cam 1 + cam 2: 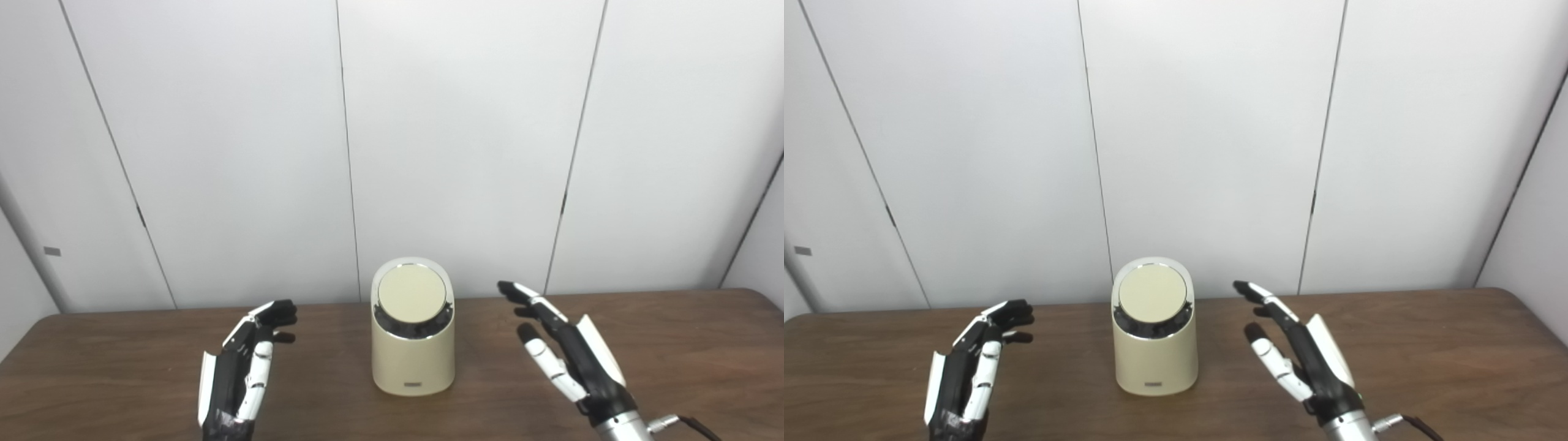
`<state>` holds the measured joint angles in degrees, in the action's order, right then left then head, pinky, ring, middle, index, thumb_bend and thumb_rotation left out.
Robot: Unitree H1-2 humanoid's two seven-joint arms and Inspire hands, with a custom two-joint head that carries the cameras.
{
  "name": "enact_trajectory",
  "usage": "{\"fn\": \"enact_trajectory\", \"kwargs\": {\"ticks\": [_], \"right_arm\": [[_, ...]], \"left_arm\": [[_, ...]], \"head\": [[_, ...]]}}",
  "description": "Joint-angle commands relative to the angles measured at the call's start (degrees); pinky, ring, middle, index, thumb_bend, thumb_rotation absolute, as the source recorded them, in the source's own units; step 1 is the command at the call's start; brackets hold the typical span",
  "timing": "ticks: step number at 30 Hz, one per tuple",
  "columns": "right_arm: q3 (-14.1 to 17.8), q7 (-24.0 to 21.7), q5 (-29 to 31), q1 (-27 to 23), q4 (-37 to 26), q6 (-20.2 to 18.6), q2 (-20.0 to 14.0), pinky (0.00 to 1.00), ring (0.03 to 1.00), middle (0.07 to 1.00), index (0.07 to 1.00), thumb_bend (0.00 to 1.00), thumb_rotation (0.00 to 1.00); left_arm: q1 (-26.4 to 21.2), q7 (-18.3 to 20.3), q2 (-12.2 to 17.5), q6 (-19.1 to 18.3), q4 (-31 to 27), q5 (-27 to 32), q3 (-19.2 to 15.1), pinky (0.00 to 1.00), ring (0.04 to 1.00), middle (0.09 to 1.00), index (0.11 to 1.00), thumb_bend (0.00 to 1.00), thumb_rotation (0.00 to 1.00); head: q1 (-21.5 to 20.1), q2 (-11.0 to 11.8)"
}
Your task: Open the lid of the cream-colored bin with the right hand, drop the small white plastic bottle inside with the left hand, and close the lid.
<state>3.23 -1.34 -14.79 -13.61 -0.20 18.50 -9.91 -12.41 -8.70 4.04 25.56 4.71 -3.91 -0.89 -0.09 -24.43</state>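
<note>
Lid [411, 293] of the cream-colored bin [413, 358] sits closed, tilted face toward us; bin stands on the table [686, 343] between the two hands, apart from both; nothing touching it.

Left hand [236, 370] hangs to the bin's left, fingers loosely curled at the tips, holding nothing; right hand [566, 349] hangs to the bin's right, fingers spread and pointing up toward the lid side, also empty.

Small white plastic bottle: not visible anywhere in either view; not in the left hand, not on the table surface shown; can't say whether it's inside the bin or out of frame, since the closed lid hides the interior.

Progress judgement: either nothing started or everything finished; the pictures alone don't settle it. If not started, all three steps remain: open, drop, close.

Cut off: both forearms at the bottom edge; table's near edge; bin's back and hinge side hidden.
</note>
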Motion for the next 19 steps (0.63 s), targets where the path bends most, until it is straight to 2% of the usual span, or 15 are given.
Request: {"fn": "enact_trajectory", "kwargs": {"ticks": [1, 4, 7, 10, 12, 15, 16, 19], "right_arm": [[1.1, 2.1, 3.6, -0.3, 0.5, 4.1, 0.4, 0.83, 0.860, 0.859, 0.845, 0.25, 0.97], [1.4, 2.2, 7.2, 0.7, 1.7, 5.4, 0.8, 0.85, 0.869, 0.872, 0.853, 0.24, 0.96], [1.4, 2.5, 9.0, 1.4, 2.6, 6.8, 1.0, 0.83, 0.854, 0.868, 0.857, 0.21, 0.86], [1.3, 2.8, 9.4, 2.0, 3.0, 7.5, 1.3, 0.84, 0.856, 0.873, 0.866, 0.17, 0.82], [1.3, 3.1, 9.6, 2.4, 3.0, 7.5, 1.7, 0.83, 0.854, 0.872, 0.869, 0.09, 0.71], [1.3, 3.1, 10.2, 2.6, 3.7, 8.1, 1.5, 0.83, 0.852, 0.871, 0.872, 0.06, 0.63], [1.3, 3.1, 10.6, 2.5, 3.9, 8.2, 1.5, 0.83, 0.852, 0.872, 0.872, 0.08, 0.62], [1.5, 3.2, 11.5, 2.7, 3.8, 7.9, 1.8, 0.82, 0.854, 0.869, 0.863, 0.11, 0.69]], "left_arm": [[-0.9, -0.2, 0.3, 1.3, -2.2, 0.1, -0.1, 0.61, 0.713, 0.729, 0.723, 0.20, 0.73], [-0.5, -0.4, 0.4, 1.4, -3.1, -0.1, -0.2, 0.61, 0.714, 0.732, 0.728, 0.19, 0.72], [-0.1, -0.7, 0.3, 1.4, -3.9, 0.2, -0.6, 0.61, 0.705, 0.724, 0.726, 0.19, 0.72], [0.2, 0.1, 0.5, 1.4, -4.3, 1.6, -0.9, 0.61, 0.707, 0.726, 0.727, 0.20, 0.69], [0.4, 0.5, 0.5, 1.4, -4.5, 2.4, -1.2, 0.61, 0.705, 0.723, 0.721, 0.19, 0.65], [0.5, 0.8, 0.4, 1.4, -4.6, 2.8, -1.7, 0.61, 0.703, 0.722, 0.722, 0.20, 0.64], [0.5, 0.8, 0.4, 1.4, -4.5, 2.7, -1.8, 0.60, 0.700, 0.720, 0.721, 0.20, 0.64], [0.6, 1.6, 0.5, 1.4, -3.9, 3.1, -1.9, 0.61, 0.701, 0.721, 0.721, 0.19, 0.64]], "head": [[0.2, 0.0], [0.1, -0.1], [0.1, 0.0], [-0.1, 0.5], [-0.5, 0.6], [-0.6, 0.7], [-0.6, 1.2], [-0.5, 2.1]]}}
